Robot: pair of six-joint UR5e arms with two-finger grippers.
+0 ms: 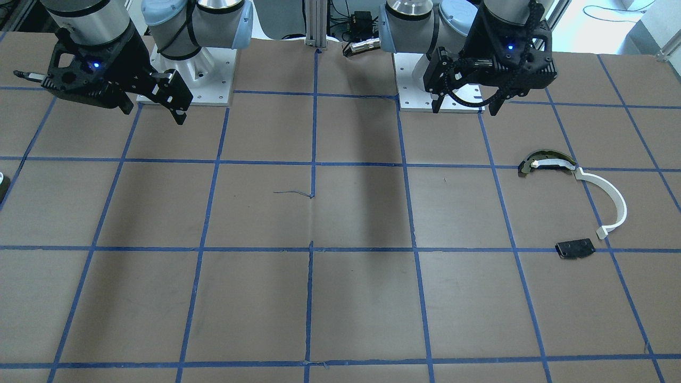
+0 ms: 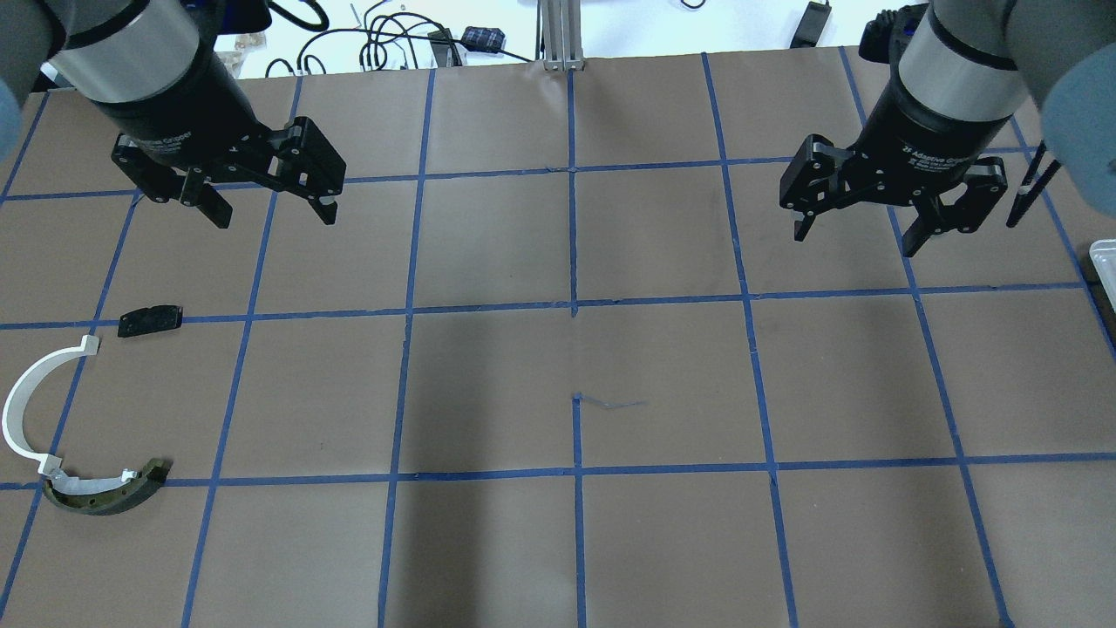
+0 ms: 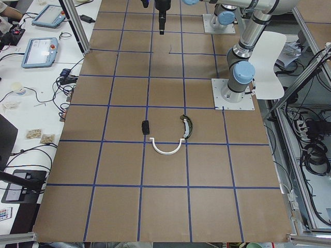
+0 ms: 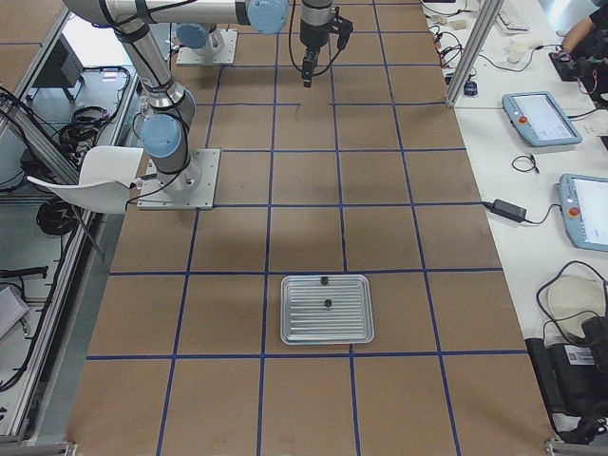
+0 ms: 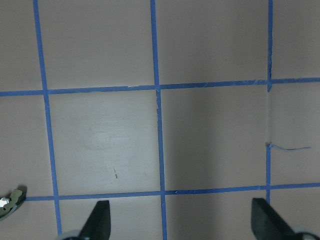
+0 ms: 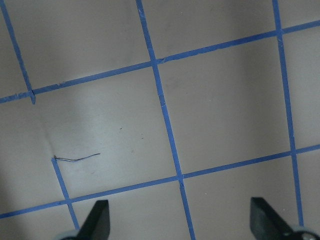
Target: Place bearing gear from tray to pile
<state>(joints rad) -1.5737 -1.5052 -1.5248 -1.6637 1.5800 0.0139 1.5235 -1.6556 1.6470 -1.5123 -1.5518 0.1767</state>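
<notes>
The pile lies on the table's left side: a thin white curved strip point(image 2: 26, 406), a dark olive-and-white crescent point(image 2: 109, 493) and a small flat black plate point(image 2: 150, 320). It also shows in the front view, with the strip point(image 1: 612, 199), the crescent point(image 1: 545, 163) and the plate point(image 1: 575, 248). The metal tray point(image 4: 326, 328) holds two small dark parts point(image 4: 327, 303), too small to identify. My left gripper point(image 2: 275, 214) is open and empty, above and behind the pile. My right gripper point(image 2: 854, 237) is open and empty, away from the tray.
The table is brown paper with a blue tape grid. The tray's edge point(image 2: 1103, 262) shows at the right border of the overhead view. Both arm bases point(image 1: 186, 80) stand at the robot's side of the table. Cables and tablets lie beyond the far edge.
</notes>
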